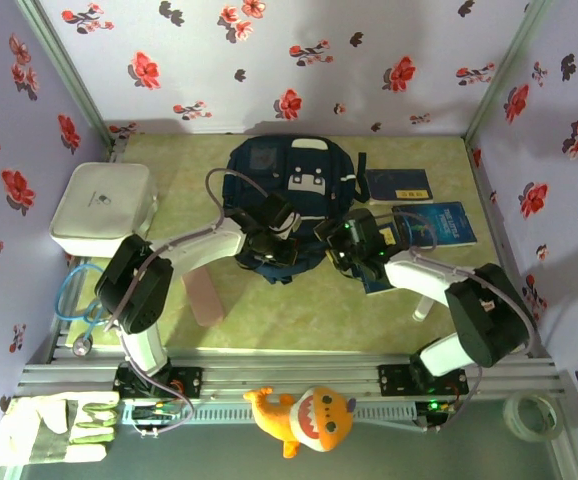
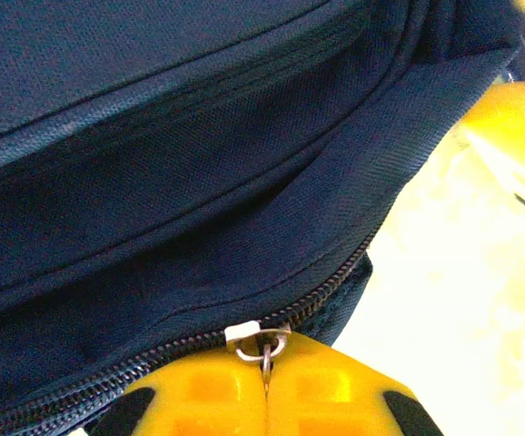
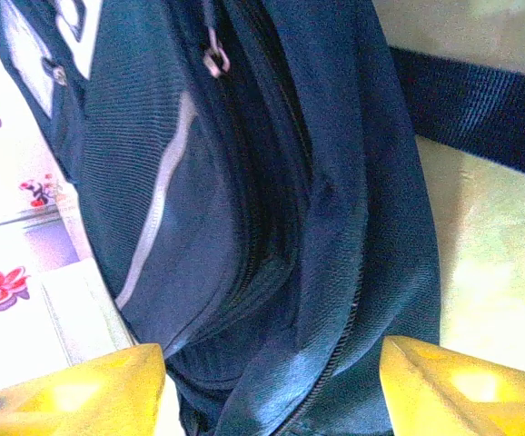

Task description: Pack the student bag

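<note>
The student bag (image 1: 291, 180), navy with white trim, lies at the back middle of the table. My left gripper (image 1: 272, 243) is at its near edge. In the left wrist view its yellow fingers (image 2: 326, 391) are shut on the metal zipper pull (image 2: 264, 346) of the bag's closed zipper (image 2: 135, 363). My right gripper (image 1: 354, 250) is at the bag's near right side. In the right wrist view it (image 3: 272, 400) stands open, its yellow fingertips (image 3: 462, 391) on either side of a fold of bag fabric (image 3: 335, 300) without pinching it.
Three blue books (image 1: 435, 222) (image 1: 397, 185) lie right of the bag. A white rounded box (image 1: 102, 208) stands at the left and a pink flat item (image 1: 204, 297) lies near my left arm. A blue stethoscope (image 1: 77, 312), a glove (image 1: 54, 428) and a plush toy (image 1: 309, 418) are at the near edge.
</note>
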Robot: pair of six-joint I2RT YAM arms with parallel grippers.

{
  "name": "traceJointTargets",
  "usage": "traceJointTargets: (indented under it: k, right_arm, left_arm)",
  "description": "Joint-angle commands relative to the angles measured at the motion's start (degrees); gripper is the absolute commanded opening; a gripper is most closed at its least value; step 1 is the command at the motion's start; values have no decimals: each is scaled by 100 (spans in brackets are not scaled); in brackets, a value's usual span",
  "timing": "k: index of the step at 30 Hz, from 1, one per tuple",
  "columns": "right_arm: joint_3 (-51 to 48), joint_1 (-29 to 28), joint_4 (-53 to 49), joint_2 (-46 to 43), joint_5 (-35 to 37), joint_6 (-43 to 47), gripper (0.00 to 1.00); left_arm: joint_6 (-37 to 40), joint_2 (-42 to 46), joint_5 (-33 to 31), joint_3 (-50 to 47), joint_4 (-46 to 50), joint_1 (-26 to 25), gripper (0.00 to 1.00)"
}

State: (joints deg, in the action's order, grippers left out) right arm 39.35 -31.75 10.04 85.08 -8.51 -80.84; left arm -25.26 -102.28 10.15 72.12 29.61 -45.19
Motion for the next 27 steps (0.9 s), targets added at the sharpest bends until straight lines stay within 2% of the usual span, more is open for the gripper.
traceJointTargets:
  k: [1, 6, 8, 12, 14, 18, 27]
  right_arm:
    - [50, -24, 361, 308, -86, -264, 63]
    - [169, -46, 542, 637, -140, -270, 54]
    - [187, -51, 535, 735, -96, -243, 47]
    - [267, -42, 515, 873, 203, -20, 24]
    - [358, -25, 376, 921, 385, 154, 18]
    - [489, 52, 211, 968, 716, 416, 14]
    - [727, 169, 47, 1043, 926, 802, 10]
  left_arm:
    - [-85, -63, 160, 215, 189, -44, 0]
    - [-67, -18, 195, 259, 312, -49, 0]
    - [-56, 30, 197, 267, 358, -44, 0]
    - [11, 165, 183, 235, 543, -21, 0]
    - [23, 270, 176, 145, 630, 24, 0]
    - [71, 533, 61, -110, 852, 184, 0]
    - [194, 893, -52, -600, 1098, 669, 0]
